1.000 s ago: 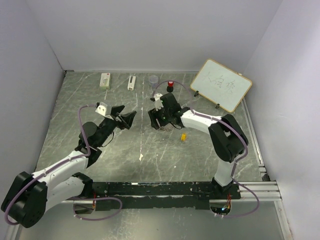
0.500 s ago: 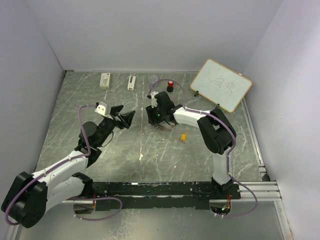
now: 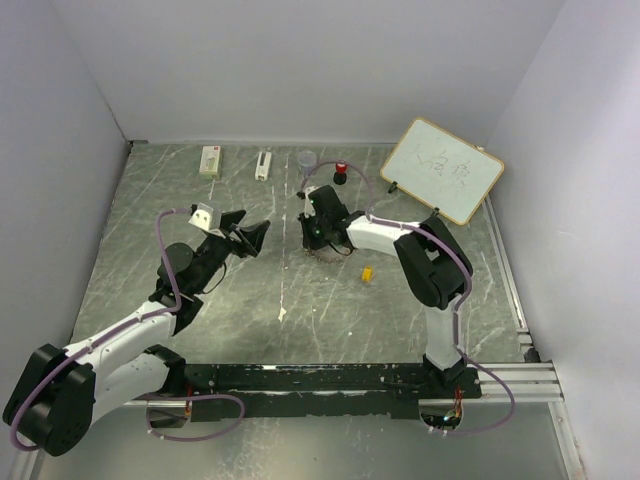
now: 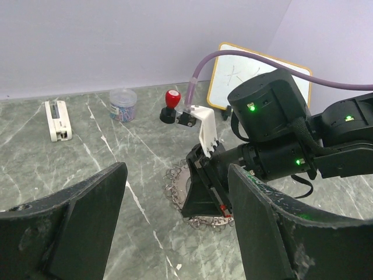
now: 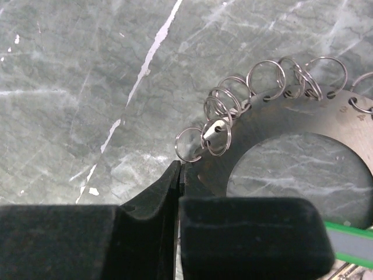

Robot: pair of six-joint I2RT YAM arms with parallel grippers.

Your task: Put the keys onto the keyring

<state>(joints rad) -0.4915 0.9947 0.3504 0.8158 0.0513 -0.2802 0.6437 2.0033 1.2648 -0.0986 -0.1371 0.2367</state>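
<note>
The keyring point(image 5: 303, 122) is a flat metal ring lying on the table, its rim crowded with small wire loops; it also shows in the left wrist view point(image 4: 175, 185) and under the right arm point(image 3: 322, 254). My right gripper point(image 3: 318, 238) point(image 5: 180, 168) point(image 4: 205, 209) points down at the ring's rim. Its jaws are shut, tips touching the rim beside a small loop; I cannot tell whether anything is pinched. A green strip point(image 5: 349, 232) shows beside its right finger. The yellow key point(image 3: 367, 272) lies on the table just right of the ring. My left gripper point(image 3: 256, 238) point(image 4: 176, 170) hangs open, left of the ring.
A whiteboard point(image 3: 442, 170) stands at the back right. A red-topped black knob point(image 3: 341, 172) point(image 4: 171, 106) and a small cup of clips point(image 3: 306, 158) point(image 4: 123, 104) sit behind the ring. Two white objects point(image 3: 210, 160) point(image 3: 263, 165) lie at the back left.
My right gripper has gone from open to shut and shifted left onto the keyring's rim. The left arm has not moved.
</note>
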